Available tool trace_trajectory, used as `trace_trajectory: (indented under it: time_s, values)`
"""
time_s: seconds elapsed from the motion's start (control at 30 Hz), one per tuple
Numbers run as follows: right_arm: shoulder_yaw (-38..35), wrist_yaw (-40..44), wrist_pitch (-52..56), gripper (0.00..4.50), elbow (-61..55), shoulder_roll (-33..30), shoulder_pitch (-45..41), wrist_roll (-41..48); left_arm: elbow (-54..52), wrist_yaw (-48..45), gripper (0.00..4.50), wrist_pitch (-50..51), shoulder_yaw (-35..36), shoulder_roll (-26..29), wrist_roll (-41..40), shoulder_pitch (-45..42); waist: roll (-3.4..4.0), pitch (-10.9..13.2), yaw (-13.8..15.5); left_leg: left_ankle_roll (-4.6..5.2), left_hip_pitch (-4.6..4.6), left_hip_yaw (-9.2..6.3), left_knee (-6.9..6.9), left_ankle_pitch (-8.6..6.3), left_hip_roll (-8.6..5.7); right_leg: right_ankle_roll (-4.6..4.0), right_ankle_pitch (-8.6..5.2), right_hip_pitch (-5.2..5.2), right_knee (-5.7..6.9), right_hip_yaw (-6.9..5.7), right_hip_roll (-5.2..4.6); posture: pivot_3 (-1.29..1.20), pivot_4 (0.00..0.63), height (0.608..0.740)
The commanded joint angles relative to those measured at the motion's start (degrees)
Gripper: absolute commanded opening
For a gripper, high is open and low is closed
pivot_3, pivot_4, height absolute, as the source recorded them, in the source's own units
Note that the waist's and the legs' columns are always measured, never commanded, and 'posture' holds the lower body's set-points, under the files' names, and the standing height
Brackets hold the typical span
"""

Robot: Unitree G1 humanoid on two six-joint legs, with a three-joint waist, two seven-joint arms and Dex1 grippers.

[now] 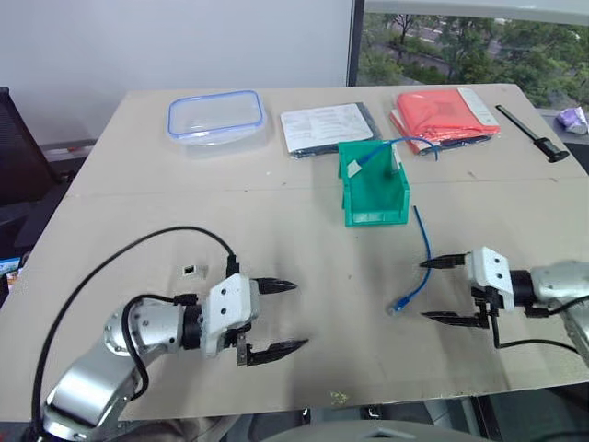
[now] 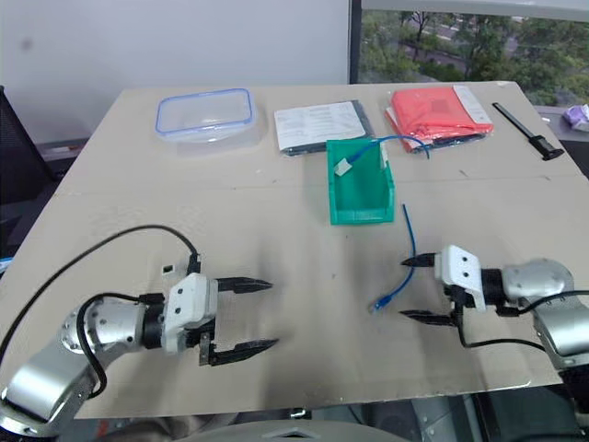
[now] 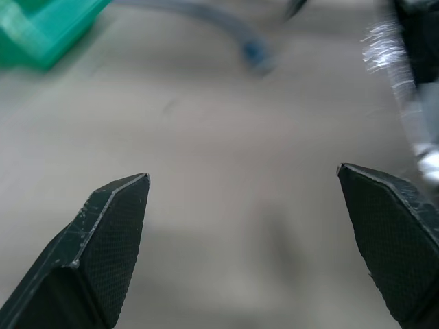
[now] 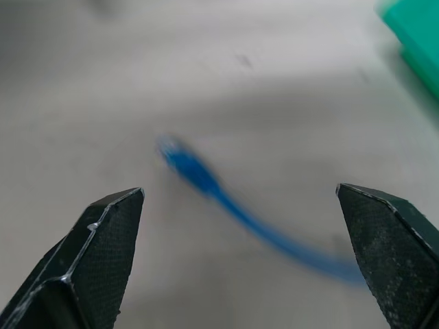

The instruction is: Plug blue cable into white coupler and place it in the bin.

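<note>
Both grippers stand with jaws spread wide and hold nothing. The blue cable point(image 1: 421, 256) lies loose on the bench point(image 1: 304, 368) toward its right side, in front of the bin point(image 1: 373, 195), one plug end pointing at the near edge. The right gripper point(image 1: 440, 290) faces that end at close range. The white coupler point(image 1: 189, 271) sits well apart, on the left part of the bench, behind the left gripper point(image 1: 281, 318). A second blue cable point(image 1: 396, 145) is draped over the bin's rear wall. Risks noted: the thin cable may slide or roll away under closing jaws; the tiny coupler may be nudged off line; the wrong cable could be taken; mating may fail if plug and socket are misaligned.
</note>
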Motion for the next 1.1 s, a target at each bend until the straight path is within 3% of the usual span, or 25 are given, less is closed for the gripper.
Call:
trace_trajectory:
  time_s: [0.03,0.4,0.6,0.73,0.93,1.1]
  values:
    - [2.9,3.3,0.0,4.45,0.4,-1.0,-2.5,-1.7,-3.4,-1.1,4.5,3.5,1.0,1.7,-4.2,-1.4,-0.05,0.1,0.1,0.0,0.0,-0.01,0.0,0.0,-0.01,0.01,0.0,0.01,0.0,-0.01,0.01,0.0,0.15,0.74]
    - [11.2,7.8,-3.5,4.45,10.6,2.8,-13.1,-8.0,-3.1,-0.5,4.5,8.7,-0.2,2.3,-5.1,-7.2,-0.22,0.3,0.0,-0.02,0.02,-0.01,0.15,0.02,-0.08,0.02,0.01,0.02,0.17,-0.01,0.07,0.0,0.15,0.74]
    - [11.8,8.3,-5.8,2.22,13.5,4.1,-14.5,-9.1,-3.0,0.9,4.5,9.5,-1.3,1.5,-4.2,-8.2,-0.22,0.3,0.1,-0.04,0.04,-0.01,0.16,0.04,-0.09,0.03,0.01,0.02,0.24,-0.01,0.11,0.0,0.15,0.74]
    - [11.9,8.7,-6.6,0.28,13.7,4.4,-14.3,-9.0,-3.0,1.3,4.5,9.9,-1.2,1.4,-4.2,-8.5,-0.22,0.3,0.0,-0.05,0.08,0.01,0.22,0.04,-0.09,0.02,0.01,0.03,0.36,0.02,0.11,0.0,0.15,0.74]
    - [11.2,7.9,-4.4,0.12,12.3,5.3,-13.5,-7.5,-2.3,1.1,4.5,9.5,0.2,1.7,-3.9,-7.3,-0.23,0.3,0.0,-0.11,0.23,0.06,0.26,0.08,-0.08,0.01,0.0,0.02,0.63,0.1,0.11,0.0,0.15,0.74]
    - [10.8,-1.6,3.6,0.12,12.8,12.1,-17.0,-8.8,2.6,3.4,4.5,8.3,1.3,0.7,-0.8,-7.9,-0.25,0.3,-0.4,-0.2,0.3,0.06,0.28,0.14,-0.07,0.0,0.01,0.01,0.76,0.15,0.23,0.0,0.15,0.74]
